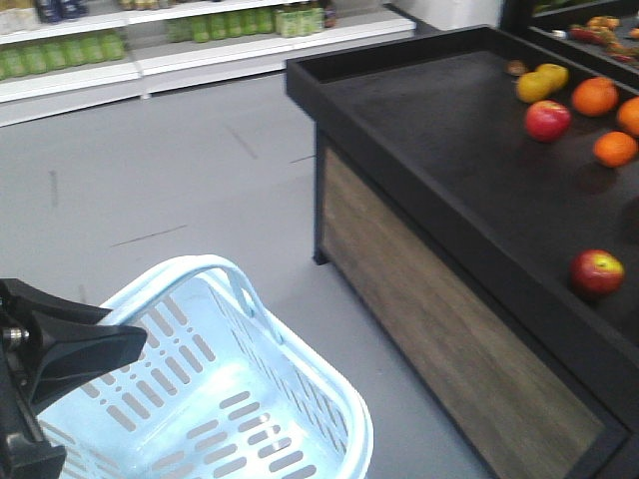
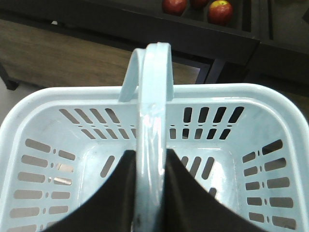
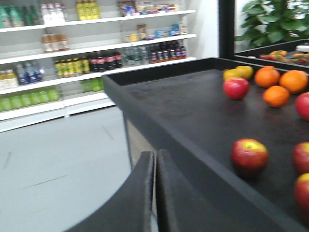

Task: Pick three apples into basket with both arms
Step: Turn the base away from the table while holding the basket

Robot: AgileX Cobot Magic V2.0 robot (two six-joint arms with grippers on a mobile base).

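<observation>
Left gripper [image 2: 150, 166]: clenched on the basket [image 2: 270, 104] handle, lower centre of frame; hold it level.
Right gripper [image 3: 155, 159]: pinched together, empty, bottom centre.
Nearest apple [image 3: 249, 154]: lower right, on the black display table [image 3: 193, 111]; spread your fingers before you reach.

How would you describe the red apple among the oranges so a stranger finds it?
Go to the far end of the black display table, where oranges and yellow fruit cluster. The apple lies beside the yellow fruit: the only bright red piece in that group.
</observation>
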